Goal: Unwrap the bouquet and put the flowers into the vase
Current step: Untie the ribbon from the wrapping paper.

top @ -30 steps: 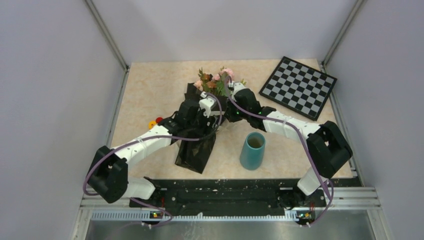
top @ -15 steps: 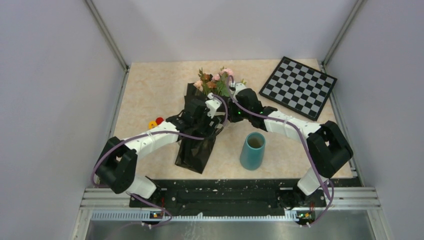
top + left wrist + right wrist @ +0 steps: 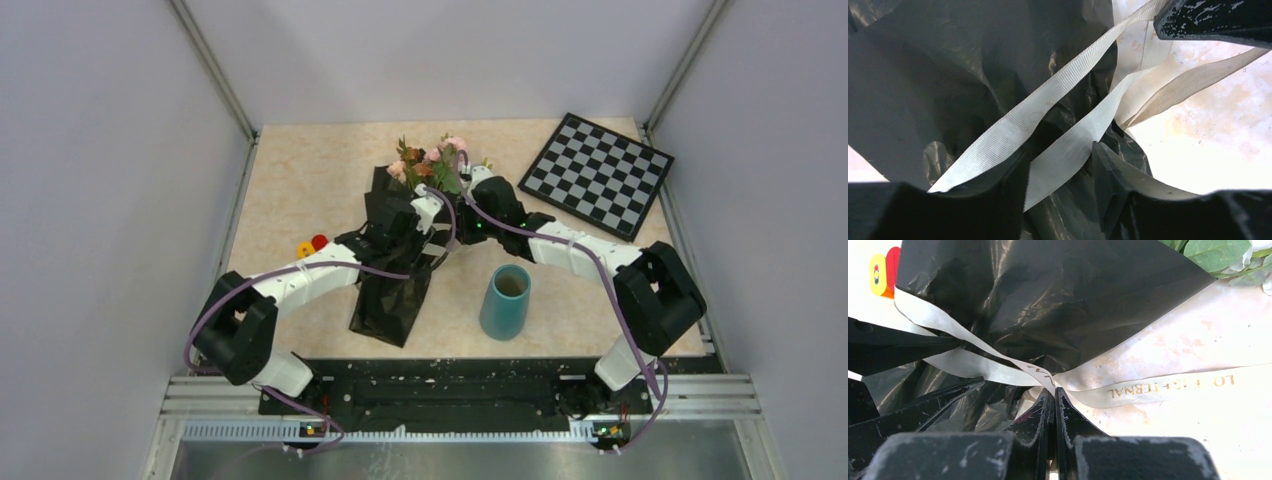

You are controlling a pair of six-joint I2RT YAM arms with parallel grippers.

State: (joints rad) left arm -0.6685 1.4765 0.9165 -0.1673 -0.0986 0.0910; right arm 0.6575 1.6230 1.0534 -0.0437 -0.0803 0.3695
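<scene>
The bouquet [image 3: 405,240] lies on the table in glossy black paper [image 3: 923,75], its flowers [image 3: 430,162] pointing to the far side. A cream ribbon [image 3: 1013,125] crosses the paper at the waist. My left gripper [image 3: 1060,150] stands open astride one ribbon strand, a gap showing on each side of it. My right gripper [image 3: 1054,392] is shut on the ribbon [image 3: 1158,387] right at the knot, beside the paper [image 3: 1048,290]. Both grippers meet over the bouquet's middle, left gripper [image 3: 425,215] and right gripper [image 3: 462,215]. The teal vase [image 3: 505,300] stands upright, near and to the right.
A black-and-white checkerboard [image 3: 598,172] lies at the far right. A small red-and-yellow object [image 3: 310,243] sits left of the bouquet, also seen as the red-and-yellow object [image 3: 883,267] in the right wrist view. Green leaves [image 3: 1218,252] poke out of the paper.
My left arm has reached further right and away, bringing its gripper onto the ribbon beside the right gripper. The right arm and the bouquet have stayed put.
</scene>
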